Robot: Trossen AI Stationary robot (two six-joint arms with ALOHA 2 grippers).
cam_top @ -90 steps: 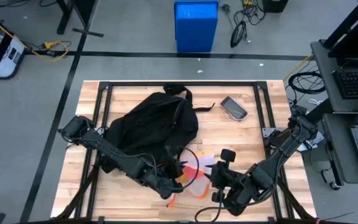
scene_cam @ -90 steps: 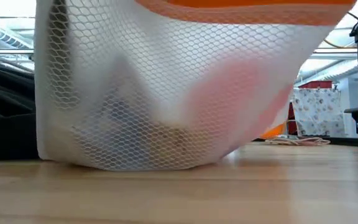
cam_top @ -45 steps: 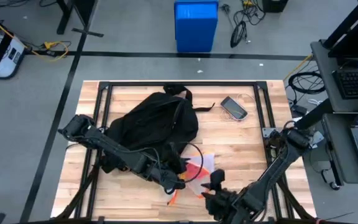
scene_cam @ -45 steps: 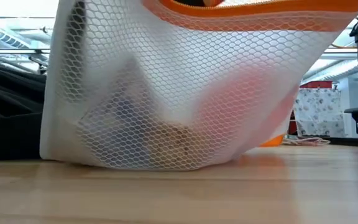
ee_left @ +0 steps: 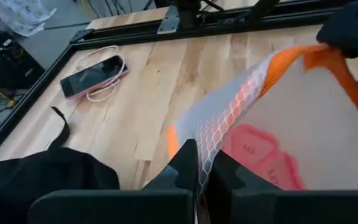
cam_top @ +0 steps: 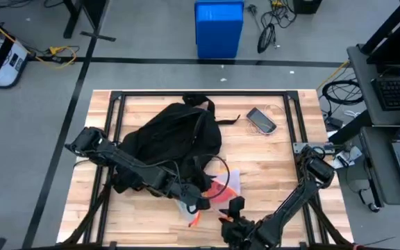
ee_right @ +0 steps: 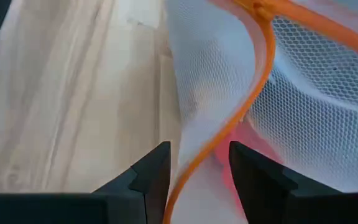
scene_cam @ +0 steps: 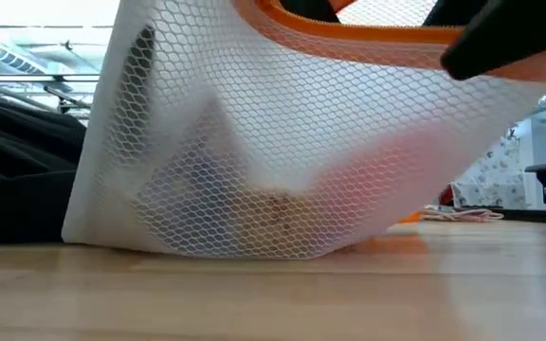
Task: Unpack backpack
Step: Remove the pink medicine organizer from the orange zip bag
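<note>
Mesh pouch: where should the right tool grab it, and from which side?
The orange-trimmed rim of the mesh pouch, approached from the table's front edge. That hem stands as a raised fold between the open right tool's fingers; the left tool pinches the opposite edge.

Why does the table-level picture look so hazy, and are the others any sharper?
Low view: the white mesh pouch sits against the lens, contents a soft blur. Left wrist view: phone sharp, left gripper pinching mesh. High view: evenly lit, clear.

In the low view the white mesh bag (scene_cam: pixel 282 161) fills the picture, its contents only pink and grey smears; the backpack (scene_cam: pixel 17 170) is cut off at the edge. Both wrist views crop that bag
</note>
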